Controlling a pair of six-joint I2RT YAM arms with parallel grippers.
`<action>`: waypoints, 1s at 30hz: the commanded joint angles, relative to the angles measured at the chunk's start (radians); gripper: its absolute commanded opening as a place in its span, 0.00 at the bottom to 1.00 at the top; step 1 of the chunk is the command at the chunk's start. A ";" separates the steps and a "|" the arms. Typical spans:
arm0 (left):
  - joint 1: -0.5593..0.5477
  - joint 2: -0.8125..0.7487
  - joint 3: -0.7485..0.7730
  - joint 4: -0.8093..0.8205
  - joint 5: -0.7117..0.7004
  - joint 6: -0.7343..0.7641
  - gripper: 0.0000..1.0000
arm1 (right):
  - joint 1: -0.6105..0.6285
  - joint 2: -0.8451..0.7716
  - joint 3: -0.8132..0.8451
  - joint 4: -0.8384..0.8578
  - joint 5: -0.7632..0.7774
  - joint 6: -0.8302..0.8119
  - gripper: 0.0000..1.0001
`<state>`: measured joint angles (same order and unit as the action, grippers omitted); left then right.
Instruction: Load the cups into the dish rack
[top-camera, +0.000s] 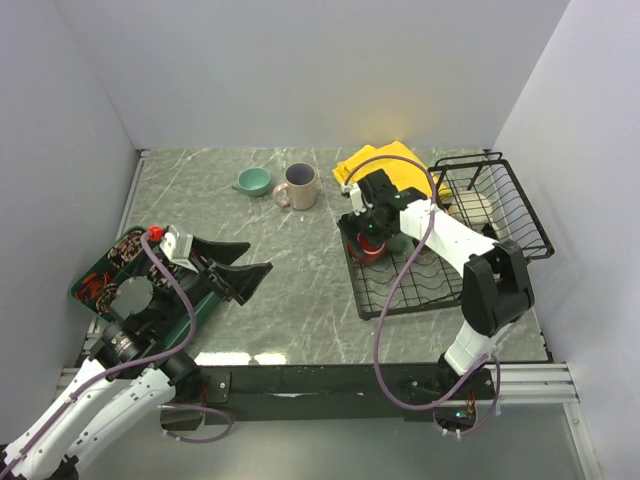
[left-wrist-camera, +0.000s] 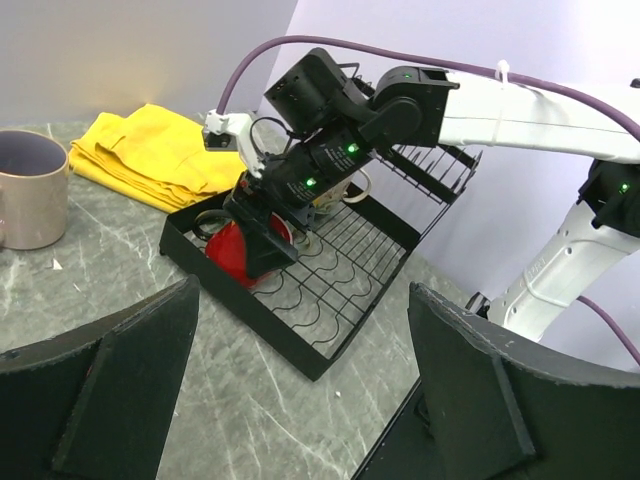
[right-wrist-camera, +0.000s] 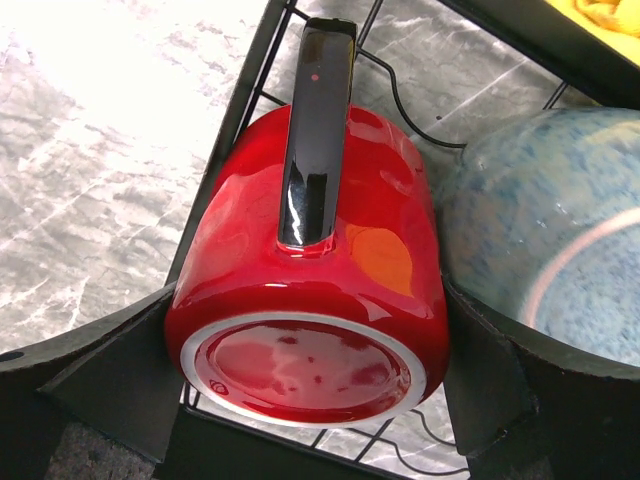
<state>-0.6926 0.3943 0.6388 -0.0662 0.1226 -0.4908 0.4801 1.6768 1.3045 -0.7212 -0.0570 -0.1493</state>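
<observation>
A red cup (right-wrist-camera: 310, 250) lies tilted with its base toward the camera and its black handle up, over the left edge of the dish rack (top-camera: 440, 285). My right gripper (top-camera: 372, 240) is shut on it, with a finger pressed against each side of its body. A grey-teal cup (right-wrist-camera: 540, 230) touches the red one in the rack. On the table behind stand a beige-pink cup (top-camera: 298, 185) and a small teal cup (top-camera: 253, 180). A cream cup (top-camera: 470, 207) sits under the raised basket. My left gripper (top-camera: 258, 258) hangs open and empty over the table's left side.
A folded yellow cloth (top-camera: 385, 160) lies behind the rack. A dark green compartmented tray (top-camera: 100, 275) sits at the left edge under my left arm. White walls close in three sides.
</observation>
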 joint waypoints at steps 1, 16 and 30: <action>0.004 -0.014 -0.007 -0.003 -0.017 0.009 0.91 | -0.001 0.014 0.073 0.003 0.088 -0.004 0.32; 0.004 -0.020 -0.022 0.009 -0.011 -0.011 0.91 | 0.003 0.077 0.139 0.012 0.100 -0.024 0.61; 0.004 -0.026 -0.025 0.009 -0.011 -0.017 0.91 | 0.005 0.141 0.234 -0.006 0.095 -0.044 0.81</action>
<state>-0.6926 0.3809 0.6109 -0.0738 0.1150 -0.4953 0.4866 1.8133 1.4780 -0.7513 0.0204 -0.1768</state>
